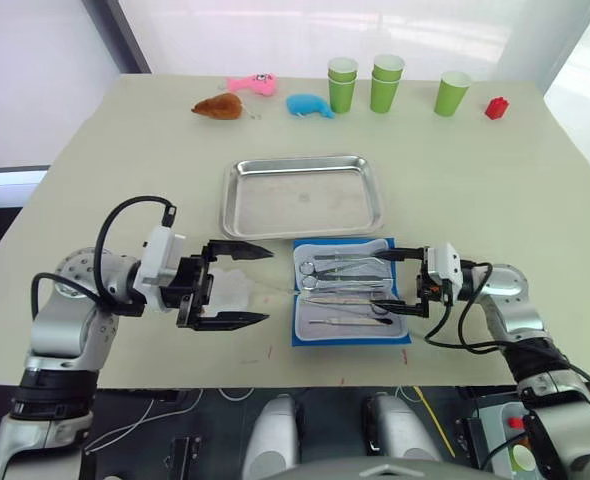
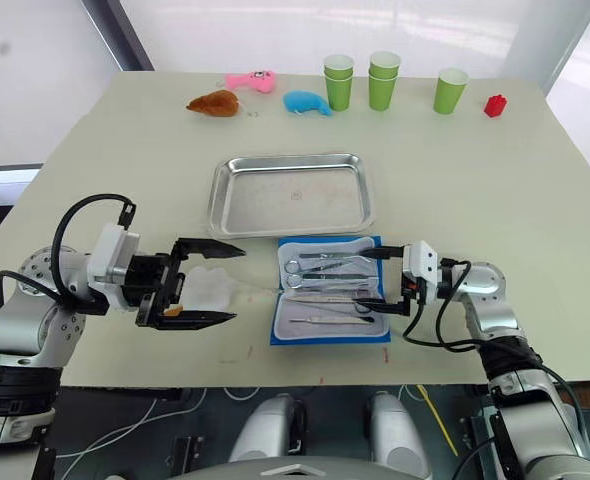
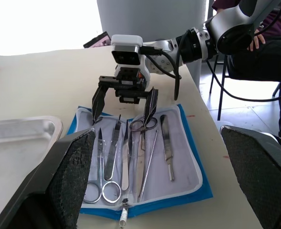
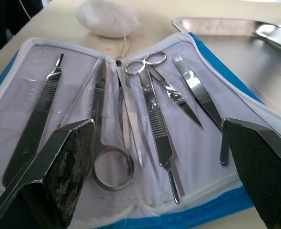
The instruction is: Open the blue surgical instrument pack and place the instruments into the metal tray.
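The blue surgical instrument pack (image 1: 350, 290) lies unfolded on the tabletop (image 1: 495, 190) just before the metal tray (image 1: 303, 195), exposing the instruments (image 4: 150, 102) for picking, while left gripper (image 1: 243, 285) and right gripper (image 1: 387, 282) flank it, fingers spread, holding nothing.

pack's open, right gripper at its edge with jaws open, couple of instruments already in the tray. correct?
Not quite: the metal tray holds no instruments. In the left eye view all the instruments lie in the blue surgical instrument pack. The rest stands: the pack is open and the right gripper sits at its edge, jaws open.
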